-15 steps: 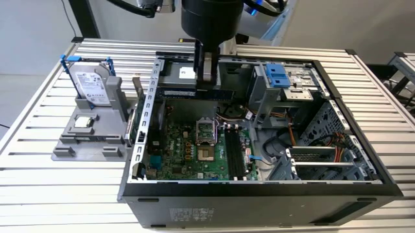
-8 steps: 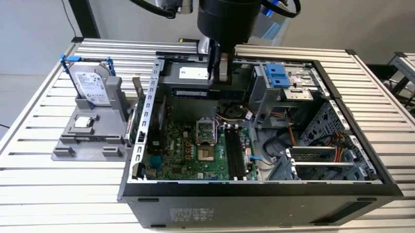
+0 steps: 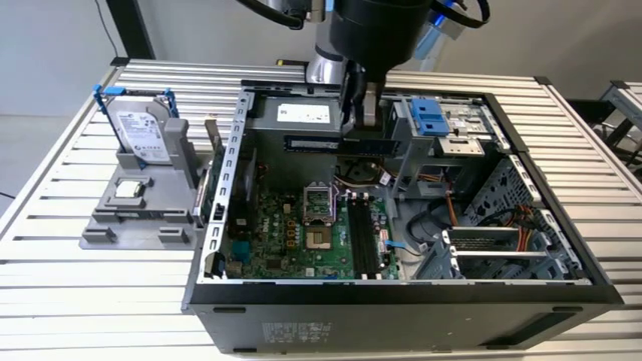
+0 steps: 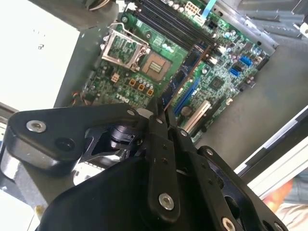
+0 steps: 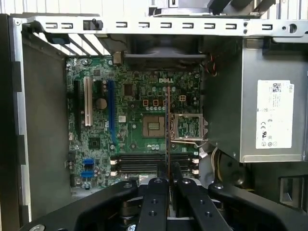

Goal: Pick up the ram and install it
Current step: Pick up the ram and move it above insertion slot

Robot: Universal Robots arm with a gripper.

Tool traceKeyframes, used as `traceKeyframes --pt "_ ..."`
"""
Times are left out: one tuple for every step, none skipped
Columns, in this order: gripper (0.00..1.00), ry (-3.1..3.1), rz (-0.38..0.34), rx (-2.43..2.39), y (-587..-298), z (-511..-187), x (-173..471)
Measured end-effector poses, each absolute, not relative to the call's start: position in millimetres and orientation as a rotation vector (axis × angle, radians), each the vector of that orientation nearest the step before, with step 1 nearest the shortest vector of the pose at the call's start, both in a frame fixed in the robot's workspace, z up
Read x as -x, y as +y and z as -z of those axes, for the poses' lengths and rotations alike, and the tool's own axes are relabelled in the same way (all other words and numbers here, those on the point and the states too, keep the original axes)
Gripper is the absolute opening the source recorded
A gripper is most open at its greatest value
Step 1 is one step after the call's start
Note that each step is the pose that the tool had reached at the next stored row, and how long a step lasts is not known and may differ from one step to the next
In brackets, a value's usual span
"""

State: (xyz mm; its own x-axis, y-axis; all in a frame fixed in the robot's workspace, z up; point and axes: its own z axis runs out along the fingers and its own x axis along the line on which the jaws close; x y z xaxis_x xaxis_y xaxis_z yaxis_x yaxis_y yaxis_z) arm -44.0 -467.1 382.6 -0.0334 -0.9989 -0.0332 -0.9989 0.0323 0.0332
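Note:
My gripper (image 3: 363,129) hangs over the open computer case (image 3: 401,289), shut on the ram (image 3: 319,142). The ram is a long dark stick held level above the green motherboard (image 3: 291,241). In both wrist views the stick runs edge-on out from between the black fingers: ram (image 5: 167,120) in gripper (image 5: 168,174), ram (image 4: 184,73) in gripper (image 4: 161,113). It is in the air, well clear of the board. The black memory slots (image 3: 363,235) (image 5: 149,161) (image 4: 163,19) lie below, beside the processor socket (image 3: 319,204).
A grey stand (image 3: 135,226) at the exterior view's left holds a silver hard drive in a blue frame (image 3: 140,129) and a small square chip (image 3: 128,188). Inside the case are a power supply (image 5: 269,115), cables (image 3: 441,226) and drive bays (image 3: 441,120). The case stands on a slatted metal table (image 3: 60,286).

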Motion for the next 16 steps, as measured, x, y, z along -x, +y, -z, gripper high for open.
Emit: traceKeyframes --pt "0.00 2.257 -0.074 2.183 -467 -383 42" --pt "0.00 2.257 -0.074 2.183 -467 -383 40" --pt "0.00 2.257 -0.074 2.183 -466 -383 39" --pt "0.00 2.256 -0.074 2.183 -466 -383 37" --pt "0.00 2.256 -0.074 2.183 -466 -383 35" --pt "0.00 2.257 -0.074 2.183 -466 -383 32" --pt "0.00 2.257 -0.074 2.184 -465 -383 30" --pt "0.00 2.257 -0.074 2.183 -465 -383 27" --pt "0.00 2.257 -0.074 2.183 -465 -383 25" --pt "0.00 2.256 -0.073 2.183 -464 -383 23" --pt "0.00 2.256 -0.073 2.183 -464 -383 20" --pt "0.00 2.256 -0.073 2.183 -464 -383 17" --pt "0.00 2.256 -0.072 2.183 -464 -383 15" --pt "0.00 2.256 -0.072 2.183 -463 -383 12" --pt "0.00 2.256 -0.072 2.182 -463 -383 9" --pt "0.00 2.255 -0.071 2.182 -462 -383 6"
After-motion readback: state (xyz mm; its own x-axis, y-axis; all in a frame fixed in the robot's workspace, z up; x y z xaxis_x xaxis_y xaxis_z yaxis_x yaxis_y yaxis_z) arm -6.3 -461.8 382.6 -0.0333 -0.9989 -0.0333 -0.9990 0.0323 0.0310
